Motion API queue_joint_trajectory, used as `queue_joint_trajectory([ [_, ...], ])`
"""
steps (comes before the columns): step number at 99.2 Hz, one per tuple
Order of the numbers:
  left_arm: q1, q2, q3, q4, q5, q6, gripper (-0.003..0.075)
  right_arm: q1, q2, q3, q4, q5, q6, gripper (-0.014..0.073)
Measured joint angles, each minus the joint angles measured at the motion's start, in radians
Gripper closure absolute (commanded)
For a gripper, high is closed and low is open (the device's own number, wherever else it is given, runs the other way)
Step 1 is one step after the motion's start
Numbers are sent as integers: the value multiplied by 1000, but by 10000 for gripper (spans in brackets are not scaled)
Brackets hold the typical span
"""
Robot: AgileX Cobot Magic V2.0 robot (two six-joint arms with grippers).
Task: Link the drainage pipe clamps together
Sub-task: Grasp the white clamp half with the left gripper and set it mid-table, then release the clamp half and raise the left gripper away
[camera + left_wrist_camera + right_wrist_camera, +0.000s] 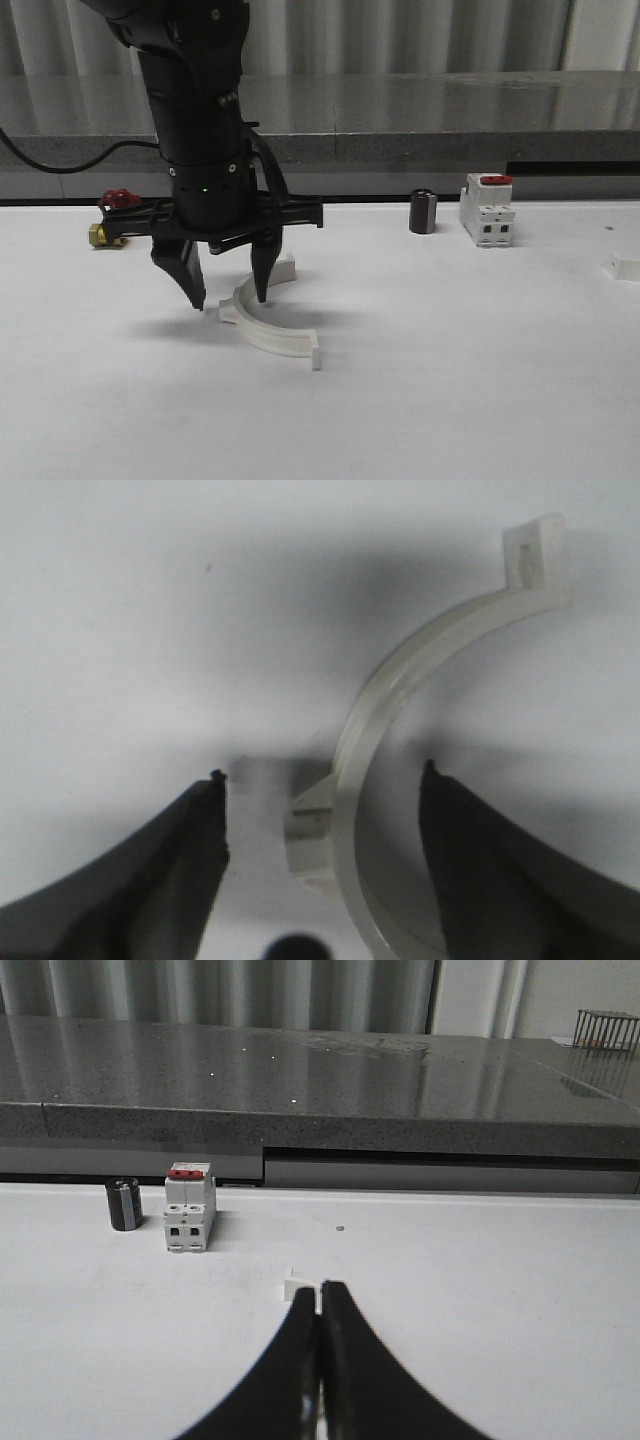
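One white semicircular drainage pipe clamp (268,338) lies flat on the white table, its open side facing right. My left gripper (230,300) hangs open just above its left, mid-arc part. In the left wrist view the band (400,690) curves up to a flat end tab (535,555). Its mid-arc tab (310,830) sits between the two dark fingers (200,850). The left gripper (324,772) straddles the band without touching it. My right gripper (320,1288) is shut with nothing in it, well above the table on the right side.
A white breaker with a red switch (487,210) and a black cylinder (423,211) stand at the back right. A brass valve with a red handle (110,215) lies back left. A small white block (626,267) sits at the right edge, just beyond the right fingertips (296,1285).
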Motion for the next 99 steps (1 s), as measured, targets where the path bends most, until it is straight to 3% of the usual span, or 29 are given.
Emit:
queue_joint_trajectory([
  [13,0,-19,-2,0,0,75,261,0,0,0,0,0,0,661],
  [27,4,-87,-2,-2,4,213,365,0,0,0,0,0,0,661],
  [58,115,-294,18,-130,-24,660,741,0,0,0,0,0,0,661],
  [69,175,-373,61,-193,-43,807,740,0,0,0,0,0,0,661],
  [99,351,-656,342,-247,-188,931,740,0,0,0,0,0,0,661],
])
